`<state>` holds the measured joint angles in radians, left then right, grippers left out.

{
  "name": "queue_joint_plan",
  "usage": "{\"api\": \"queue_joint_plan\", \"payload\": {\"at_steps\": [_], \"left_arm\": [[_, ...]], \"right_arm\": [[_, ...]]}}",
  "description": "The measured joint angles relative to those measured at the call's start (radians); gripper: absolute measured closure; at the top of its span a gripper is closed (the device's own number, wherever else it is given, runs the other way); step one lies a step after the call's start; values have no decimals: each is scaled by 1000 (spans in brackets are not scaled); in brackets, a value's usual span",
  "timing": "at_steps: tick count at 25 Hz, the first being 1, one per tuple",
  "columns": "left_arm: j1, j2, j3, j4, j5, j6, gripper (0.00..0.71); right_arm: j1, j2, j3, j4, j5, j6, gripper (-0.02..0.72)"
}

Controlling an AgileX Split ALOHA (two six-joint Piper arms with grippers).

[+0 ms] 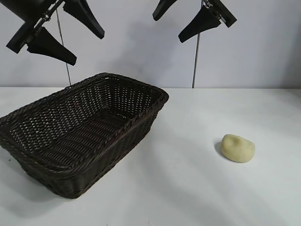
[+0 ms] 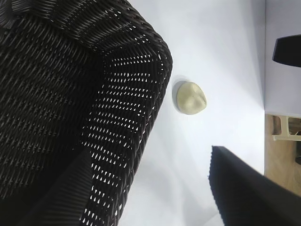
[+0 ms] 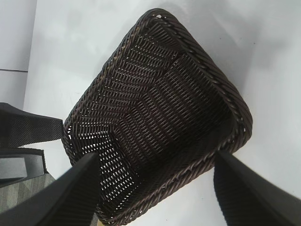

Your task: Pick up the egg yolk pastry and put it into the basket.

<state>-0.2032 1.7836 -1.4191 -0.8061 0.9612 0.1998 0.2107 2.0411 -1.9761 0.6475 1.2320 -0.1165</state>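
- I see the egg yolk pastry (image 1: 238, 148) lying on the white table (image 1: 188, 188), out to the right of the basket (image 1: 28, 157) and well apart from it, with bare table between the two.
- The basket holds nothing that I can see; its woven floor shows through in the right wrist view (image 3: 164, 103).
- My right gripper (image 1: 194, 15) hangs high above the table with its fingers spread wide and nothing between them.
- The pastry lies below that gripper and off toward the right side of the scene and nearer the camera, so I judge the coming move as a descent with a shift that way.
- My left gripper (image 1: 55, 29) hangs high over the far left of the basket, also spread wide and empty; the basket stands between it and the pastry.
- The right arm is clearly the nearer one, so I would take the pick with it.
- The pastry's longer axis runs roughly left to right in the exterior view; I would close across the shorter width.
- In the left wrist view the pastry (image 2: 191, 97) sits just beyond the basket's corner (image 2: 162, 56), not touching it.
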Motion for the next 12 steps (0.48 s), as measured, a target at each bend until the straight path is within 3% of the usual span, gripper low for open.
{"api": "queue_joint_plan", "payload": {"at_steps": [6,12], "left_arm": [[0,-37,0,36,43,-94,199],[0,-160,2,209,62,-274,199]], "right_arm": [[0,0,0,0,0,0,209],[0,0,0,0,0,0,209]]}}
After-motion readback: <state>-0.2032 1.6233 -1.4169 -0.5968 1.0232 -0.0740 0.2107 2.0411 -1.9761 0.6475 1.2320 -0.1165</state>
